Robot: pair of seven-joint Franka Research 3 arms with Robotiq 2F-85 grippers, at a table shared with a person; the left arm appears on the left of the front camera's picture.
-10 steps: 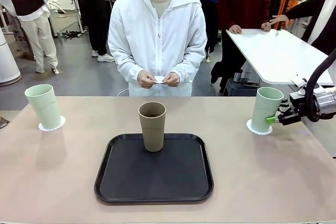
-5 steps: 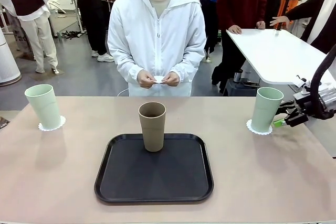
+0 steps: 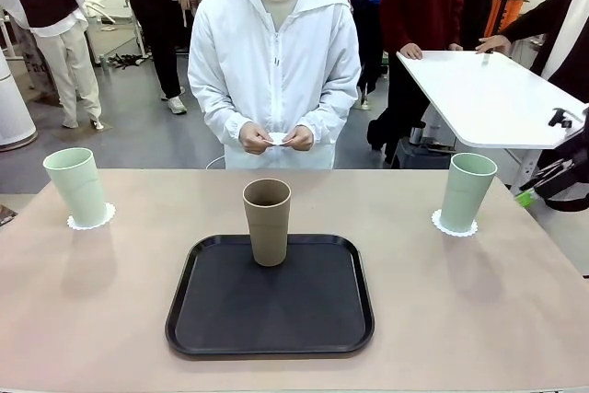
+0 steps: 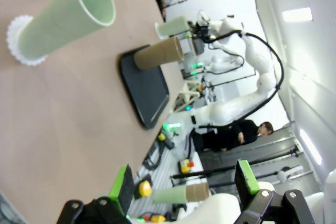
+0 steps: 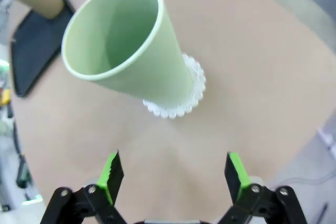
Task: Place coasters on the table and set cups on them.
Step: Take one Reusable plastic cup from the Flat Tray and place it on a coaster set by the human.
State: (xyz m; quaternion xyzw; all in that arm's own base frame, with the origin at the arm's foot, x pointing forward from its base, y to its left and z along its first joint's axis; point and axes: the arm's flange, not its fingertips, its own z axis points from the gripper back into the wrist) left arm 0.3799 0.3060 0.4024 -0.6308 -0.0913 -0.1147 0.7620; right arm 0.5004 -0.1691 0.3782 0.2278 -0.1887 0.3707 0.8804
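On the beige table [image 3: 120, 319], a mint cup [image 3: 75, 186] stands on a coaster [image 3: 92, 220] at the left. A second mint cup [image 3: 467, 190] stands on a coaster [image 3: 455, 225] at the right. The brown cup [image 3: 267, 221] is upright on the black tray [image 3: 271, 310]. The person's hands hold a third coaster [image 3: 279, 139]. My right gripper [image 5: 173, 174] is open, drawn back from the right mint cup [image 5: 131, 45] and its coaster [image 5: 184, 95]. My left gripper [image 4: 185, 182] is open with nothing in it, well back from the left cup [image 4: 68, 22].
A white glossy table [image 3: 488, 89] stands beyond the far right corner, with people around it. The person in white stands at the far edge, opposite the tray. My right arm [image 3: 561, 177] hangs just off the table's right edge.
My right gripper has pulled away to the right from the right mint cup, which stays upright on its coaster. The cups, tray and person have not moved.
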